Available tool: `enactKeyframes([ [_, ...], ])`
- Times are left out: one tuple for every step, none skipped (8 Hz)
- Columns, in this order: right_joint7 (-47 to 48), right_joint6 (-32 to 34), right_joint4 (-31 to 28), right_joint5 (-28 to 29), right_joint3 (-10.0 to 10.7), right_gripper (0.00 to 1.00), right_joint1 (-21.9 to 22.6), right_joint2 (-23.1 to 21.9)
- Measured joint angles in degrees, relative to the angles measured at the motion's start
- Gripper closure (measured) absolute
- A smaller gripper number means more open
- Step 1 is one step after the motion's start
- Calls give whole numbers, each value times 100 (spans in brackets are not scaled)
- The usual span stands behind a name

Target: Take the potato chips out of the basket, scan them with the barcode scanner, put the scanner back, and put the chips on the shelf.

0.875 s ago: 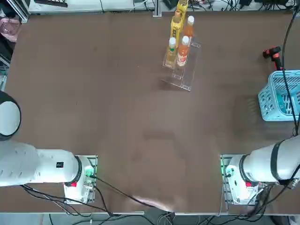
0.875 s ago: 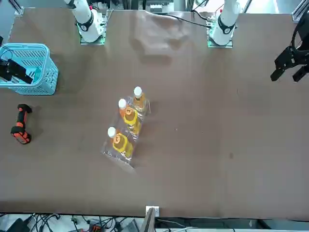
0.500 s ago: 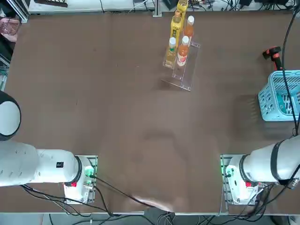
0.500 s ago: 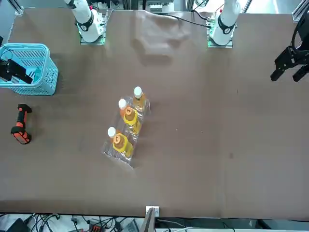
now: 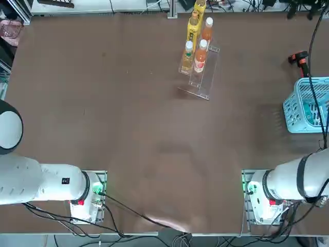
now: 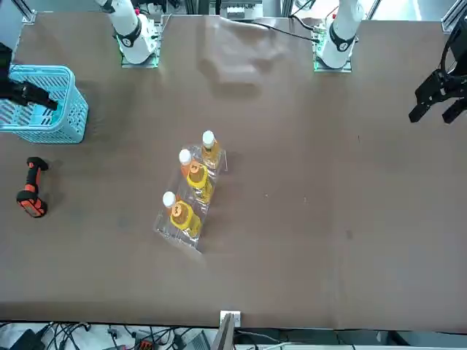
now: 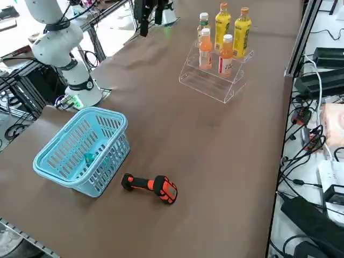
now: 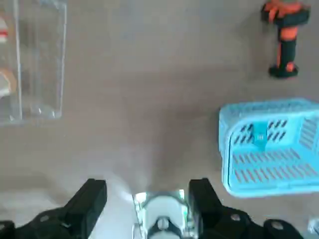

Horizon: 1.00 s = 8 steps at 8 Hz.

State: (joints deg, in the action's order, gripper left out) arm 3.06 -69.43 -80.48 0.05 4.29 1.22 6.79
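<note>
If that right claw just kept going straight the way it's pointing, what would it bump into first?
Most likely just the bare brown table. The right gripper, fingers open, points down at empty tabletop; the basket, the barcode scanner and the shelf all lie off to the sides, though depth is hard to judge.

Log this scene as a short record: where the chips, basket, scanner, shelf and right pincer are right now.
chips: teal potato chips inside the basket, not yet taken
basket: light blue basket upright at the table's right edge
scanner: barcode scanner lying on the table beside the basket, untouched
shelf: clear shelf holding drink bottles only
right pincer: open, empty, raised above the table
</note>
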Motion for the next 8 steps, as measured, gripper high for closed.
enactKeyframes([
  [-6, 81, -253, -192, 3, 0, -6, -92],
  [-27, -51, -708, -560, 7, 0, -12, -335],
  [-55, -419, -1402, -826, 17, 0, -19, -768],
  [-129, -928, -2282, -1032, 32, 0, -35, -1375],
  [-314, -1505, -3243, -1284, 78, 0, -64, -2088],
  [-634, -2125, -4257, -1462, 254, 0, -156, -2857],
  [-1034, -2620, -4978, -1520, 570, 0, -295, -3375],
  [-1449, -3135, -5423, -1545, 1018, 0, -433, -3608],
])
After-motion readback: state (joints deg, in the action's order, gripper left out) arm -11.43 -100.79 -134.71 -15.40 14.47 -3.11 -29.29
